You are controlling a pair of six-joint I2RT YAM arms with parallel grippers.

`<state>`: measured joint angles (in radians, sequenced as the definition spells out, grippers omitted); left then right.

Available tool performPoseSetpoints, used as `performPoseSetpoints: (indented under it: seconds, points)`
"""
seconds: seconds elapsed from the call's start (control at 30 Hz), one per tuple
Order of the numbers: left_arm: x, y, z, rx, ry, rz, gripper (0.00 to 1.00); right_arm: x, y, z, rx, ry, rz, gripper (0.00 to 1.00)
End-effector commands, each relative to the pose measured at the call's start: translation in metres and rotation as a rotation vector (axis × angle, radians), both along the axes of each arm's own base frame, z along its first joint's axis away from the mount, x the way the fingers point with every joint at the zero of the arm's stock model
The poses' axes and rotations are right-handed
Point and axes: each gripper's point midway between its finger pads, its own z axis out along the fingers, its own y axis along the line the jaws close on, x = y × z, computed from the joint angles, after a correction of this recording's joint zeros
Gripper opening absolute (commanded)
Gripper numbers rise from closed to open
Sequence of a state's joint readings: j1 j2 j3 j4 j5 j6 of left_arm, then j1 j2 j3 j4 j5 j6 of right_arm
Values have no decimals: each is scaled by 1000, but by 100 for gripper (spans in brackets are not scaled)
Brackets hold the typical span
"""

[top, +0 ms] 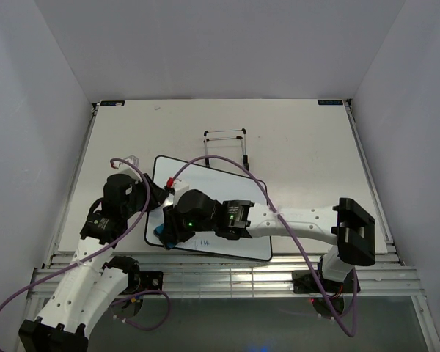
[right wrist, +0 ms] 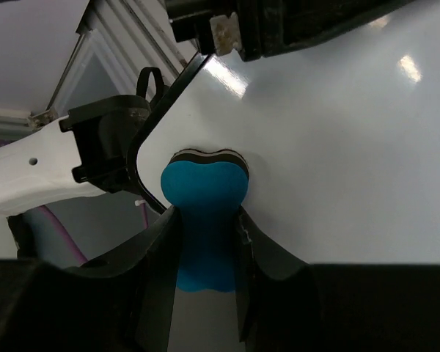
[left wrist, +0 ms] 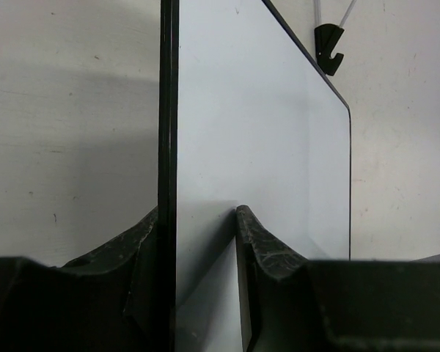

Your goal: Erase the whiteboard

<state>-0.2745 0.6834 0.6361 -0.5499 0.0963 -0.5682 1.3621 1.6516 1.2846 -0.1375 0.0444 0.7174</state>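
Note:
The whiteboard [top: 213,183] is held tilted up off the table, a glossy white sheet with a thin black rim [left wrist: 264,132] [right wrist: 337,147]. A small blue scrawl [top: 203,242] shows near its front edge. My right gripper [top: 166,233] [right wrist: 205,213] is shut on the blue bone-shaped eraser [right wrist: 204,183] [top: 160,233], whose felt face presses on the board beside its near left corner. My left gripper [top: 160,194] [left wrist: 199,213] straddles the board's left rim. One finger is against the rim's outer side and the other is against the white face, so the rim is clamped between them.
The black wire easel stand [top: 226,143] lies on the table behind the board, its hook [left wrist: 328,48] just past the far rim. Purple cables [top: 227,163] loop over the board. Metal rails [top: 227,273] run along the table's front edge, and grey walls close in both sides.

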Motion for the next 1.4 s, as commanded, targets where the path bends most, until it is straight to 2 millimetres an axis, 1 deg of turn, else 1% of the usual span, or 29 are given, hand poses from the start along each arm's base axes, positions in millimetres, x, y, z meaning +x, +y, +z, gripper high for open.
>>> performPoseSetpoints:
  seconds: [0.0, 0.03, 0.07, 0.1, 0.13, 0.23, 0.27, 0.3, 0.4, 0.43, 0.47, 0.6, 0.63, 0.67, 0.73, 0.77, 0.8, 0.83, 0.87, 0.9, 1.0, 1.03, 1.07, 1.1, 1.17, 1.27, 1.3, 1.33, 1.37]
  points:
    - [12, 3, 24, 98, -150, -47, 0, -22, -24, -70, -224, 52, 51, 8]
    - [12, 3, 25, 97, -153, -47, 0, -13, -32, -75, -251, 20, 3, 8]
    - [12, 3, 24, 100, -150, -44, 0, -9, -54, -93, -322, 21, -31, 8]
    - [12, 3, 24, 99, -151, -45, 0, -5, -68, -90, -329, 14, -60, 8]
    - [12, 4, 24, 101, -152, -41, 0, 2, -83, -97, -358, 1, -108, 8]
    - [12, 4, 25, 100, -153, -39, 0, 12, -150, -122, -447, 10, -246, 8]
    - [12, 4, 26, 99, -156, -39, 0, 13, -166, -128, -467, 15, -276, 8]
    - [12, 4, 25, 101, -153, -38, 0, 9, -194, -139, -502, 35, -309, 8]
    - [12, 5, 26, 100, -154, -34, 0, 7, -233, -150, -537, 59, -388, 8]
    - [12, 5, 27, 99, -157, -33, 0, 6, -253, -164, -576, 64, -414, 8]
    - [12, 5, 26, 99, -157, -32, 0, 5, -258, -166, -572, 72, -425, 8]
    - [12, 4, 25, 99, -152, -35, 0, 8, -240, -154, -496, 60, -395, 8]
    - [12, 4, 25, 98, -152, -38, 0, 12, -217, -136, -437, 42, -351, 8]
    - [13, 4, 26, 98, -152, -36, 0, 12, -205, -136, -443, 41, -323, 8]
    - [13, 5, 24, 100, -149, -34, 0, 9, -166, -117, -366, 39, -238, 8]
    - [13, 4, 25, 100, -149, -35, 0, 6, -134, -89, -296, 5, -177, 8]
    - [12, 4, 24, 101, -146, -36, 0, 3, -117, -91, -307, -6, -144, 8]
    - [12, 4, 24, 102, -146, -34, 0, -9, -99, -81, -288, -32, -87, 8]
    - [12, 5, 24, 102, -148, -33, 0, -11, -70, -52, -219, -52, -61, 8]
    - [13, 5, 23, 103, -146, -33, 0, -18, -56, -58, -235, -53, -29, 8]
    - [13, 5, 23, 104, -144, -32, 0, -35, -14, -40, -183, -79, 42, 8]
    - [13, 5, 23, 104, -144, -32, 0, -42, -6, -38, -173, -71, 68, 8]
    - [13, 5, 23, 105, -145, -30, 0, -44, 0, -46, -192, -68, 79, 8]
    - [13, 5, 24, 105, -147, -29, 0, -44, 9, -38, -173, -70, 83, 8]
    - [13, 6, 24, 105, -148, -27, 0, -46, 12, -41, -179, -71, 84, 8]
    - [13, 6, 23, 106, -145, -28, 0, -37, -5, -47, -220, -92, 24, 8]
    - [13, 5, 24, 106, -147, -29, 0, -28, -16, -51, -252, -115, -23, 8]
    - [13, 6, 24, 105, -148, -27, 0, -25, -34, -69, -309, -111, -59, 8]
    - [13, 6, 24, 105, -150, -27, 0, -21, -47, -65, -311, -118, -93, 8]
